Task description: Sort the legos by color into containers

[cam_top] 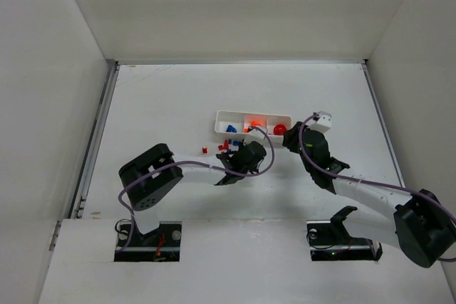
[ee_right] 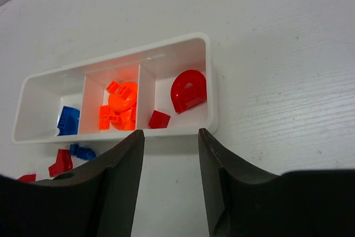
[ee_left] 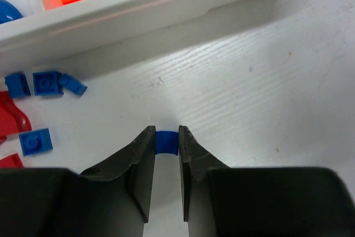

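The left hand (ee_left: pixel 166 136) is clenched on a blue brick (ee_left: pixel 166 141), low over the desk (ee_left: pixel 266 98), just short of the near wall of the tray (ee_left: pixel 138 15). Loose blue bricks (ee_left: pixel 47 83) and red pieces (ee_left: pixel 12 119) lie to its left along that wall. The right hand (ee_right: pixel 171 137) hangs released at the tray's near edge, by the right compartment holding a red ring (ee_right: pixel 188 90) and red brick (ee_right: pixel 159 119). Orange pieces (ee_right: pixel 119 106) fill the middle, a blue piece (ee_right: pixel 69 120) the left. Broad desk lies beyond.
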`<state>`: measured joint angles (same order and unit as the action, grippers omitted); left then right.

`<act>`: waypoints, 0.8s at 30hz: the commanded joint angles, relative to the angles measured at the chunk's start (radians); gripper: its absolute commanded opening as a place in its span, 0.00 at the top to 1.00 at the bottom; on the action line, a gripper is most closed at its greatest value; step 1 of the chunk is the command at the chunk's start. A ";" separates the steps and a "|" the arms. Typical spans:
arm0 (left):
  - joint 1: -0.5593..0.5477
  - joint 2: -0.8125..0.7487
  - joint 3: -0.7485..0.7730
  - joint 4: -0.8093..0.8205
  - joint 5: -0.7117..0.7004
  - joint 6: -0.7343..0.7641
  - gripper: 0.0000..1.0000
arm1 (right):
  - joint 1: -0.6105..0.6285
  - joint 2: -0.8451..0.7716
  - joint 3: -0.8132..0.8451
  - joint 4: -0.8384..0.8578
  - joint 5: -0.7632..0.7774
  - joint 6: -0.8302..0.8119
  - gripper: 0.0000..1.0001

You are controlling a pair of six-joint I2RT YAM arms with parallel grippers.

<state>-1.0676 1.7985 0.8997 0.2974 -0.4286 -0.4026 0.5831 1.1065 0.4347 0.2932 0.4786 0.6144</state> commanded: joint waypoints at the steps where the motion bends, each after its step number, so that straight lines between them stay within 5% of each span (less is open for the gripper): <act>1: 0.002 -0.154 -0.016 -0.009 0.002 -0.025 0.86 | 0.011 -0.010 0.001 0.001 0.011 0.011 0.51; 9: 0.148 -0.278 -0.006 -0.029 0.013 -0.093 0.86 | 0.068 -0.033 -0.025 0.001 0.023 0.056 0.54; 19: 0.330 -0.074 0.139 -0.020 0.040 -0.143 0.85 | 0.261 0.111 0.045 0.014 0.028 0.048 0.59; 24: 0.349 -0.060 0.159 -0.029 0.040 -0.148 0.67 | 0.355 0.202 0.107 0.026 0.054 0.045 0.59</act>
<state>-0.7246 1.7638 1.0107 0.2569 -0.3908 -0.5331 0.8951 1.2800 0.4690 0.2737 0.4999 0.6624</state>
